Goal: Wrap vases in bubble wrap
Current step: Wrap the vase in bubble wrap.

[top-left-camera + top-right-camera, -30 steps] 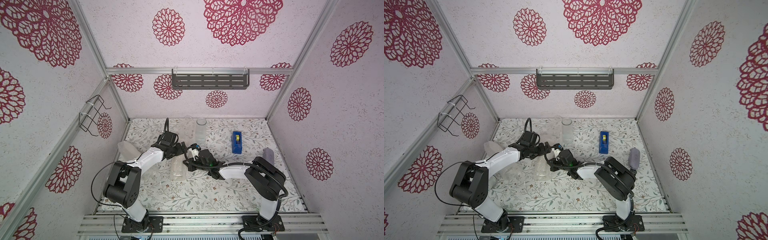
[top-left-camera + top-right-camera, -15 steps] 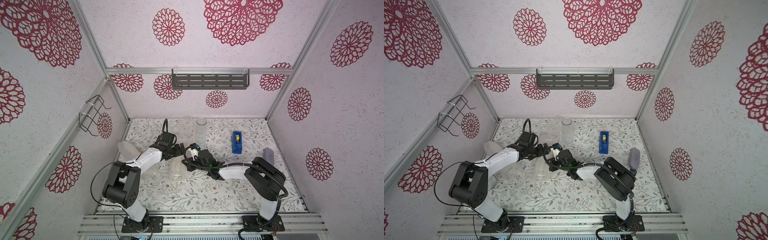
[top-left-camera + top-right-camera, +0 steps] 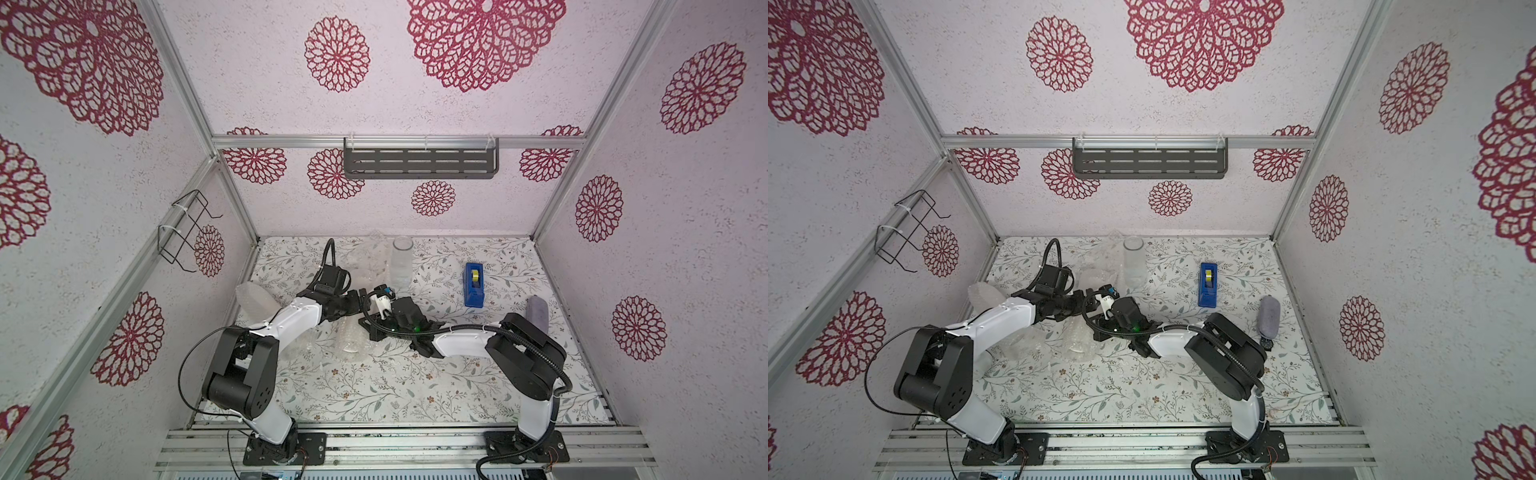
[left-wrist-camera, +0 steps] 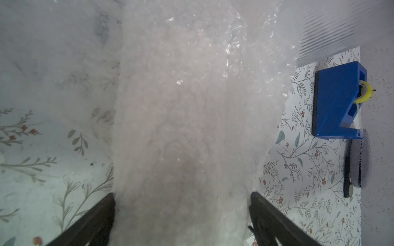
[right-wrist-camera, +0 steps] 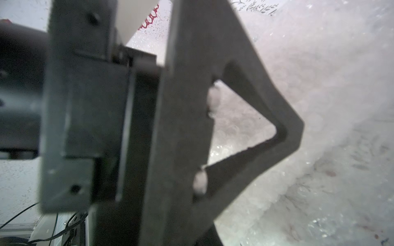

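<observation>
Floral counter is carrying a vase lying mid-frame, bundled in wrap. Left claw is straddling it, spread wide; right claw is sitting pressed together alongside. Rolling looks underway; next move needs the loose edge tucked and taped.

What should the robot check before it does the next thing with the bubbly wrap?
1. Left gripper jaws wide, standing on both sides of the wrapped bundle: ok.
2. Whether it squeezes the bundle: cannot tell.
3. Right gripper shut: ok. Whether it pinches bubble wrap: cannot tell.
4. Blue tape dispenser standing free, apart from both arms: ok.
5. Glass vase upright at the back, apart from both grippers: ok.
</observation>
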### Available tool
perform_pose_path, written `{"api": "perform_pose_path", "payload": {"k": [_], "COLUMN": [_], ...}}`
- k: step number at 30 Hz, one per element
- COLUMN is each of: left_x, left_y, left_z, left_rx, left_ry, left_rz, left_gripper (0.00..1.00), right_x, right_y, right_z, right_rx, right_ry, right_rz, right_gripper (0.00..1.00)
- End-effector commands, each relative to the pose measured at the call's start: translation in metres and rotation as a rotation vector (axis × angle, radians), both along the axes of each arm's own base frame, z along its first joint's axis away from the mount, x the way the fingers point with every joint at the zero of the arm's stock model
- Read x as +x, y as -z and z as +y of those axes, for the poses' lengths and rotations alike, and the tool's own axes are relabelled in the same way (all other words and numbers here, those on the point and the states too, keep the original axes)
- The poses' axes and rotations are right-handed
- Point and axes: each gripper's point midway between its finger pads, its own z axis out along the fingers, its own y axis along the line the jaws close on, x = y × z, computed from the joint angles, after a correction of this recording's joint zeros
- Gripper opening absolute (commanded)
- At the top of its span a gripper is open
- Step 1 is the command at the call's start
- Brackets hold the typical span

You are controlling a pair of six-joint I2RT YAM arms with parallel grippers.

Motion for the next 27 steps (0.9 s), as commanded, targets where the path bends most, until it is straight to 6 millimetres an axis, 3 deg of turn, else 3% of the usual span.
{"api": "perform_pose_path", "payload": {"k": [1, 7, 23, 27], "left_x": [-0.007, -0.006, -0.006, -0.006], "left_y": [0.001, 0.01, 0.026, 0.029], "left_z": [-0.013, -0.003, 0.021, 0.024], "left_rx": [-0.036, -0.003, 0.098, 0.109], "left_ry": [0.068, 0.026, -0.063, -0.071], "left_rz": [0.016, 0.043, 0.09, 0.093], "left_gripper": [0.98, 0.99, 0.7, 0.66], "right_x": [0.006, 0.006, 0.004, 0.002], "right_y": [-0.041, -0.037, -0.03, -0.033], "right_z": [0.015, 0.014, 0.002, -0.002], "right_rx": [0.095, 0.083, 0.049, 0.055], "right_ry": [-0.022, -0.017, 0.014, 0.016], "right_rz": [-0.103, -0.098, -0.097, -0.09], "right_gripper": [0.05, 0.05, 0.11, 0.2]}}
